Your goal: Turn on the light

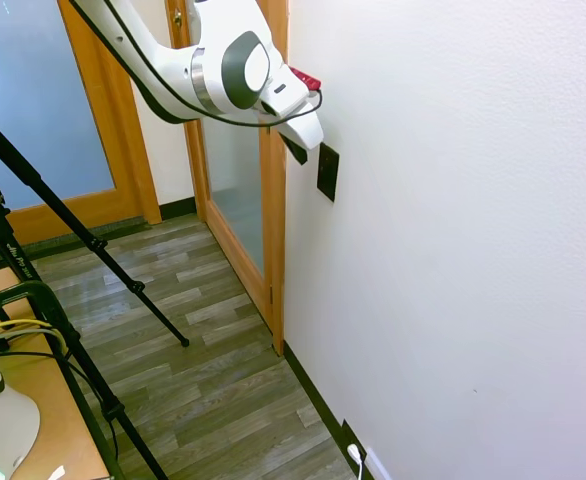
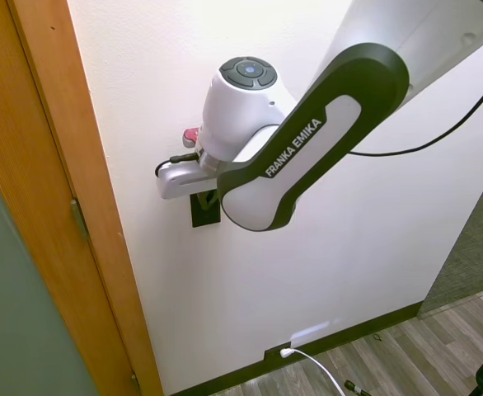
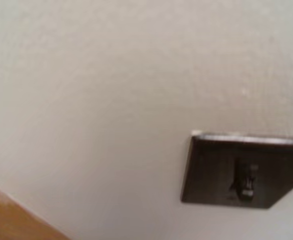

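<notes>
Hovering close to the white wall [image 1: 453, 250], the gripper [image 1: 295, 150] sits just beside the top edge of the black switch plate [image 1: 327, 172], which is mounted near the wooden door frame [image 1: 273, 200]; whether its fingers are spread or closed cannot be told. Approaching slightly off-line, it could miss the small toggle [image 3: 245, 181], scrape the plate, or press into the wall.
</notes>
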Available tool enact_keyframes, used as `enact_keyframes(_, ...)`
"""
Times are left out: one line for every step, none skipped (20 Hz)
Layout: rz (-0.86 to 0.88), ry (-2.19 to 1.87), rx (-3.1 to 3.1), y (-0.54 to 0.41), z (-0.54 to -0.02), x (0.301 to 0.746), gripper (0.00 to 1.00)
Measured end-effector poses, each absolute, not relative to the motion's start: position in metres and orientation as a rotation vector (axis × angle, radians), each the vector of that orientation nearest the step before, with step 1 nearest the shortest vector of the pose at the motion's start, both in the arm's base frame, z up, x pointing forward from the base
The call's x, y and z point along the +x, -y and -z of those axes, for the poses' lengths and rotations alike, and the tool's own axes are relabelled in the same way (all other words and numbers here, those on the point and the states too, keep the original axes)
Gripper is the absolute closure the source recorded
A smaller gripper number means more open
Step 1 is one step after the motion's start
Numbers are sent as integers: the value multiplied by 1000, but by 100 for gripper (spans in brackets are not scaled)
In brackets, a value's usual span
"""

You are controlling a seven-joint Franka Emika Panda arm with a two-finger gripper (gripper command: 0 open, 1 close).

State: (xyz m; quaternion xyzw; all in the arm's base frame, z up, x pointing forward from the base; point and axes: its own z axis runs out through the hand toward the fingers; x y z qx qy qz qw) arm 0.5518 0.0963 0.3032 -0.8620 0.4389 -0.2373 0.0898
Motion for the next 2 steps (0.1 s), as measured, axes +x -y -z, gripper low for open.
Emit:
enact_keyframes(699, -1313, -2561, -96, -297, 544, 0)
enact_keyframes(694, -1322, -2555, -94, -290, 534, 0)
